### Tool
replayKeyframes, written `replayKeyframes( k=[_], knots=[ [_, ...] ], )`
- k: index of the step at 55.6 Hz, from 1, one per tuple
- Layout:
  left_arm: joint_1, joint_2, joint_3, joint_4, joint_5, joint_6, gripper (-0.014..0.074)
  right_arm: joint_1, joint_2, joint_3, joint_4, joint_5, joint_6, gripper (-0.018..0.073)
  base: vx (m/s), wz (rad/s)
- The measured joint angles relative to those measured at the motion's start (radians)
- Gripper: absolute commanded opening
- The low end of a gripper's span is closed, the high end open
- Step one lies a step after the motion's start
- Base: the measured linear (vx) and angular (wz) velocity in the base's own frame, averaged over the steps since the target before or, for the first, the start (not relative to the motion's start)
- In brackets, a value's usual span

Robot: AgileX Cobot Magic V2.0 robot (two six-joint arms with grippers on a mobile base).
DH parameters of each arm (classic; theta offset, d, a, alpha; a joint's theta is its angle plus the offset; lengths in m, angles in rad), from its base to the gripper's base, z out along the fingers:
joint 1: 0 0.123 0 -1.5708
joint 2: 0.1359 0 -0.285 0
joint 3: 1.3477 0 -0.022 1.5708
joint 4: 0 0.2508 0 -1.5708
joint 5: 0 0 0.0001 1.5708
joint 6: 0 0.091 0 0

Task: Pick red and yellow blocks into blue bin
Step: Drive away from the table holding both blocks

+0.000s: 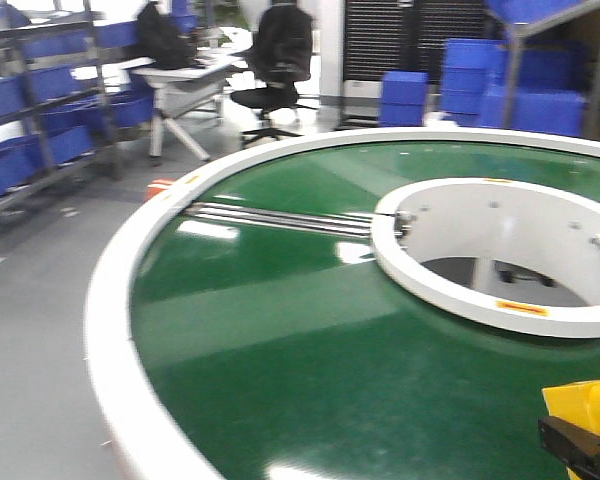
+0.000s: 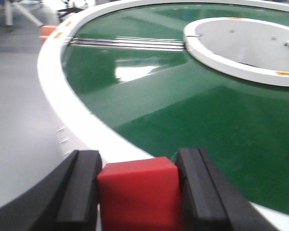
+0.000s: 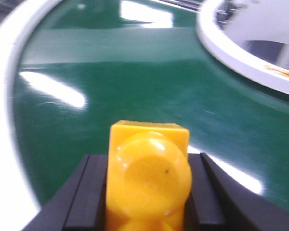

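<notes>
Both pick-ups look done, and the step in hand is the carry to the bin. The left claw (image 2: 139, 160) is closed on the red cube (image 2: 137, 192), its two dark pads pressed flat against opposite faces. The cube hangs over the outer white rim of the round green counter (image 1: 310, 330), well out from the white ring (image 1: 420, 280) at the counter's middle. The right claw (image 3: 148, 159) is likewise clamped on the yellow brick (image 3: 149, 178), a round stud facing the camera. The brick is held above the green surface, on the near side of the white ring. In the front view it shows at the lower right corner.

The blue bin cannot be picked out on the counter in any view. The blue crates (image 1: 520, 90) far beyond the white ring are blurred but can be told apart. The next move, as I judge it, is to bring the bin into sight, then carry each block over its opening before either claw lets go. A release here would drop the blocks onto the counter or over its rim.
</notes>
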Motion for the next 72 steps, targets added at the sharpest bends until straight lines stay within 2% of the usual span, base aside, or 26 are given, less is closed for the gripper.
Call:
replayKeyframes(
  k=[39, 72],
  knots=[
    [0.000, 0.000, 0.000, 0.000, -0.001, 0.000, 0.0002, 0.000, 0.000, 0.000, 0.000, 0.000, 0.000, -0.0010, -0.16, 0.61],
    [0.000, 0.000, 0.000, 0.000, -0.001, 0.000, 0.0002, 0.000, 0.000, 0.000, 0.000, 0.000, 0.000, -0.0010, -0.08, 0.33]
  ],
)
